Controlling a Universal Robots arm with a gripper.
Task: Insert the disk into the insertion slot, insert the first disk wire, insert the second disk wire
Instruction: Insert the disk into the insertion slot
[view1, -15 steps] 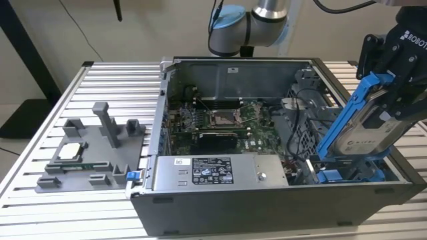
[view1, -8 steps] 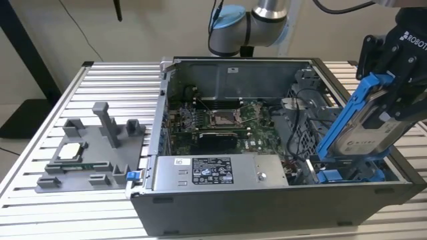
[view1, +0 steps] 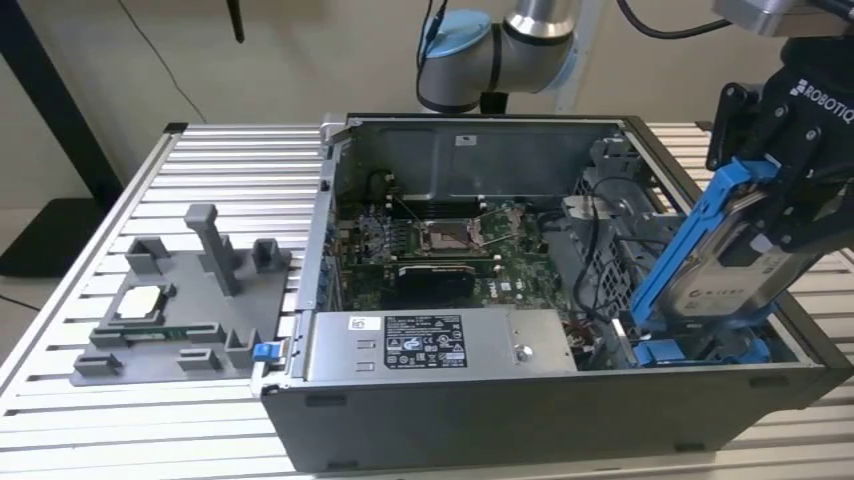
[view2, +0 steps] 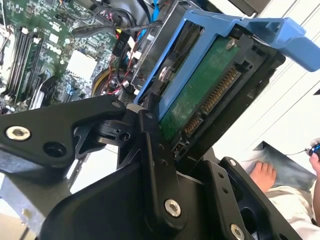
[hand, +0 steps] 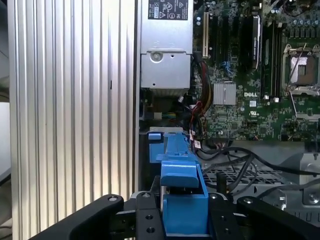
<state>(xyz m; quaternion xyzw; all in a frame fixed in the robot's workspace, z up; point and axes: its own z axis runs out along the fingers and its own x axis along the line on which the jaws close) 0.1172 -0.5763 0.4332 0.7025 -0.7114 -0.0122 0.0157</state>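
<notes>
The gripper (view1: 781, 220) is closed on the disk (view1: 731, 268). Its black fingers (view2: 155, 165) pinch the upper end of the drive through the blue carrier (view1: 683, 245). In the exterior view this pair hangs at about 3 o'clock, over the open computer case (view1: 534, 430).

The disk is held steeply tilted, its lower end down at the insertion slot (view1: 694, 350), which sits in the case corner at about 4 o'clock. That end meets the slot's blue rails, but whether it is seated there cannot be told. The tilt looks deliberate, so that the leading edge can find the rails while the grip at the far end leaves that edge free.

In the second wrist view the drive's green circuit board and its connector strip (view2: 215, 97) face outward with nothing plugged in. So neither wire appears fitted. Black cables (view1: 607, 270) lie loose in the case just beside the slot, towards 9 o'clock of it.

A white printed label covers the disk's face. A larger black-and-white label sits on the power supply box (view1: 441, 345) at 6 o'clock, and white lettering runs along the gripper's body. The motherboard (view1: 441, 240) lies at the centre of the case.

On the ribbed worktop (view1: 227, 170) at 9 o'clock, right beside the case, a grey tray (view1: 200, 300) holds a processor chip (view1: 140, 300).
</notes>
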